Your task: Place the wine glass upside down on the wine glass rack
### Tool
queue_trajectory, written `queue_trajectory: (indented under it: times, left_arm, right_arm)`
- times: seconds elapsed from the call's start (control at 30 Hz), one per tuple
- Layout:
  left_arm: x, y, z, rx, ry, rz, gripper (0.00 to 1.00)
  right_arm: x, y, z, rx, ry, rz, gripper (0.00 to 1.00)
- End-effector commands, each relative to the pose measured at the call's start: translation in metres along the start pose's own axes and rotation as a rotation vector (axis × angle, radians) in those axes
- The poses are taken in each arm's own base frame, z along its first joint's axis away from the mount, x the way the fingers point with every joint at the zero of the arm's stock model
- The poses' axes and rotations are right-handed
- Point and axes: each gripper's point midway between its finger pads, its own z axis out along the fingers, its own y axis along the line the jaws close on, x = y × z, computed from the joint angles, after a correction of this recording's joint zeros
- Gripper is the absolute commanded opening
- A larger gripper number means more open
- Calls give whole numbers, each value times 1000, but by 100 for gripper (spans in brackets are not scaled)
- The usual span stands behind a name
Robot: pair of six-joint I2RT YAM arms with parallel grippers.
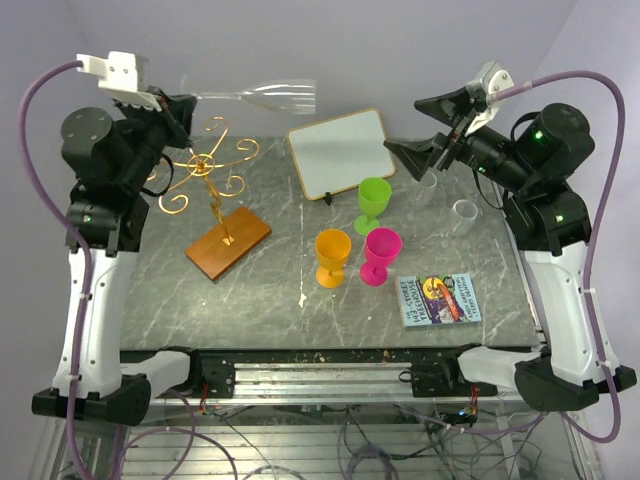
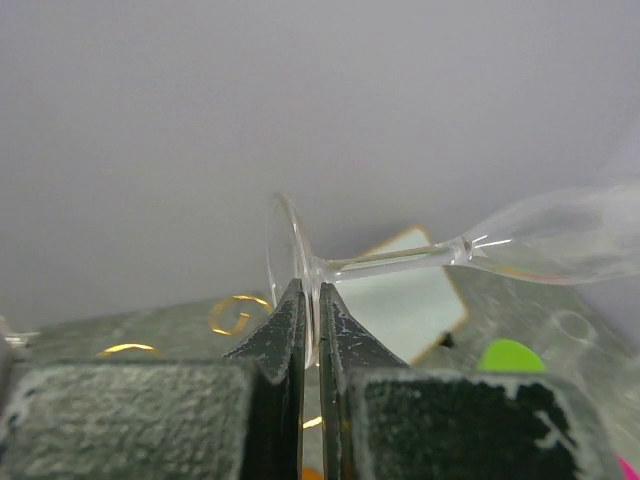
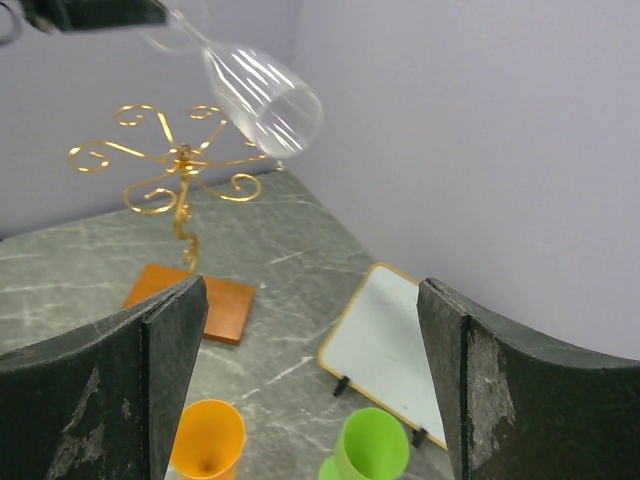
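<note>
My left gripper is shut on the round foot of a clear wine glass, which it holds sideways in the air, bowl to the right, above and behind the wine glass rack. The rack is a gold wire stand with curled arms on a brown wooden base. In the left wrist view the fingers pinch the glass foot, and the stem and bowl run right. My right gripper is open and empty, raised at the back right. The right wrist view shows the glass over the rack.
A small whiteboard stands at the back centre. Green, orange and pink plastic goblets stand mid-table. A clear cup sits at the right, a book at the front right.
</note>
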Motion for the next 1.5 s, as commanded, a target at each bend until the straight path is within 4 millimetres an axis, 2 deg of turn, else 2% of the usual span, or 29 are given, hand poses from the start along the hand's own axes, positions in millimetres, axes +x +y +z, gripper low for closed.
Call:
queue_trajectory:
  times: [0.0,0.17,0.37,0.5,0.6,0.67,0.8,1.0,1.17,1.47]
  left_arm:
    - [-52,43,-33,-256,-103,209,7]
    - [-95,83,-78,-526,-153,395,7]
    - [-134,119,-129,-834,-149,609,7]
    - [-137,140,-145,-989,-53,764,7]
    - [-125,155,-140,-1043,85,897,7]
    - [-111,167,-130,-1054,195,967,7]
    - [-76,183,-111,-1010,387,1095,7]
    - [-24,200,-87,-918,580,1265,7]
    - [14,195,-71,-738,656,1318,7]
    - [47,173,-57,-506,684,1392,7]
  right_arm:
    - [12,-22,-11,134,62,-63,86]
    - [57,-25,-7,120,155,-88,86]
    - [121,0,-7,-18,241,-104,86]
    - [151,20,-12,-106,257,-112,85]
    - [161,40,-16,-189,236,-96,84]
    - [164,49,-20,-229,231,-107,84]
    - [169,52,-24,-233,229,-115,84]
    - [184,56,-26,-238,244,-105,84]
    - [192,57,-26,-241,247,-101,84]
    - [202,61,-24,-263,251,-82,83]
